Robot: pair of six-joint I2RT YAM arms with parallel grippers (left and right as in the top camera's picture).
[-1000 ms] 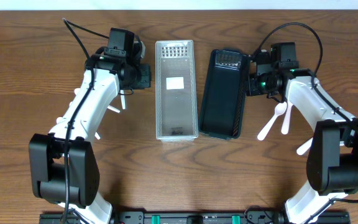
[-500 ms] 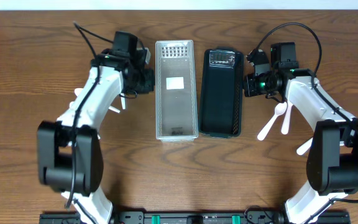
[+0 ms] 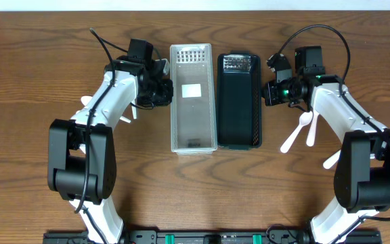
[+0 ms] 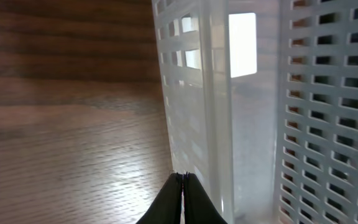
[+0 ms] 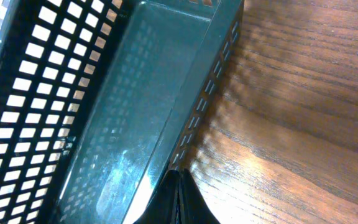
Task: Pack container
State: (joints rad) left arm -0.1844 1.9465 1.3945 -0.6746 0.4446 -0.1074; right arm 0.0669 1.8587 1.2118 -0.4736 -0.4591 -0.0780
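My left gripper [image 4: 181, 178] has its fingers pressed together on nothing, the tips just beside the outer wall of the white basket [image 4: 247, 124]. My right gripper [image 5: 178, 174] is also closed and holds nothing, its tips at the outer wall of the dark basket [image 5: 117, 124]. Between the two grippers, on the wooden table [image 3: 181, 190], both baskets stand side by side. A white spoon [image 3: 294, 134] and a second spoon [image 3: 311, 130] lie near the right gripper, on its side away from the dark basket.
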